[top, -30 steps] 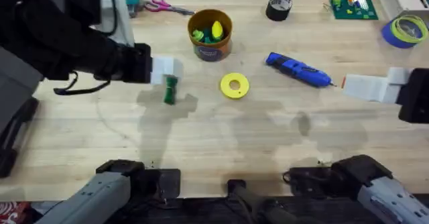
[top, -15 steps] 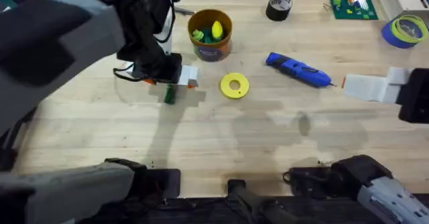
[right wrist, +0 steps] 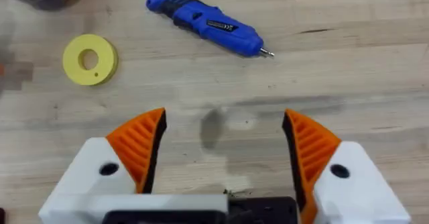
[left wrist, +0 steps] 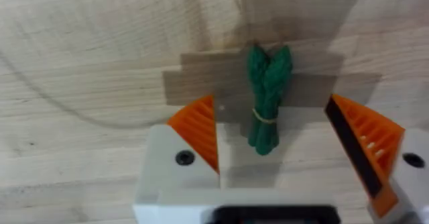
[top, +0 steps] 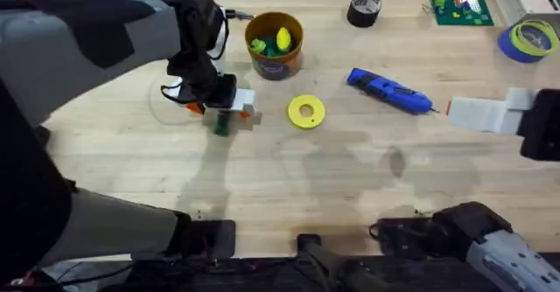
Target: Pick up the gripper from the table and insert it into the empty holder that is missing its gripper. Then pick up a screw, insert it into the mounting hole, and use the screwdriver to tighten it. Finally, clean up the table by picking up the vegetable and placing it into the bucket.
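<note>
The dark green vegetable (left wrist: 268,100) lies flat on the wooden table, between the orange ribbed fingers (left wrist: 198,127) of my left gripper (left wrist: 281,143). That gripper is open and straddles it without touching. From above, the left gripper (top: 222,110) hangs just over the vegetable (top: 220,126). The mustard-yellow bucket (top: 275,43) stands behind and to the right, with yellow and green toy foods inside. The blue screwdriver (top: 389,91) lies at the right of centre. My right gripper (right wrist: 224,147) hovers open and empty near the screwdriver (right wrist: 204,26). The loose gripper piece, the holder and the screw are out of view.
A flat yellow disc with a hole (top: 305,111) lies just right of the vegetable. Along the far edge are a black tape roll (top: 364,9), a green circuit board (top: 459,3) and a blue tape roll (top: 529,40). The right gripper (top: 477,113) sits at the right edge.
My left arm has changed its pose and shifted its gripper slightly right over the vegetable. The right arm has not moved.
</note>
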`<state>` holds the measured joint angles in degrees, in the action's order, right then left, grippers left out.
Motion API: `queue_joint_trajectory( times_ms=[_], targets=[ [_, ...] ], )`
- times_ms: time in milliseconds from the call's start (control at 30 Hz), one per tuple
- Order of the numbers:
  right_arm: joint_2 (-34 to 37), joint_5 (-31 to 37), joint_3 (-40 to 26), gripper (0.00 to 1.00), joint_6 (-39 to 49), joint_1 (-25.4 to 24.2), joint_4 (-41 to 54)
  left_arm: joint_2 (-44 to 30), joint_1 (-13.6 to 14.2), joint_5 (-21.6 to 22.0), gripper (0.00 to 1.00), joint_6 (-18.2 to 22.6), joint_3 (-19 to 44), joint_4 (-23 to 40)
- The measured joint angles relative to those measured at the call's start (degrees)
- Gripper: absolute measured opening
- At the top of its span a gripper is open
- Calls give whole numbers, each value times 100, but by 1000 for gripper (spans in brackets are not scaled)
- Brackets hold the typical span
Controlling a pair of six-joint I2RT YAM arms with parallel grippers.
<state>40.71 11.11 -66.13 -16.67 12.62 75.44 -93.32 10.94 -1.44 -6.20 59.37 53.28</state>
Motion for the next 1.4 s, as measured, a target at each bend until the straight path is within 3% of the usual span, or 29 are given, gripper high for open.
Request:
queue_joint_trajectory(
  times_ms=[133,367,833,1000,1367,1400],
  targets=[
    [0,0,0,996,0,0,2,0,0,84,802,30,0,-13],
    [0,0,0,996,0,0,1,0,0,132,40,84,5,-22],
    [0,0,0,996,2,0,1,7,-4,147,17,79,32,-11],
    [0,0,0,996,2,0,0,328,-29,143,17,79,207,167],
    [0,0,0,996,2,0,2,1790,-33,143,13,155,2079,956],
    [0,1,0,996,2,0,1,1893,-33,115,12,229,2498,1020]
  ],
)
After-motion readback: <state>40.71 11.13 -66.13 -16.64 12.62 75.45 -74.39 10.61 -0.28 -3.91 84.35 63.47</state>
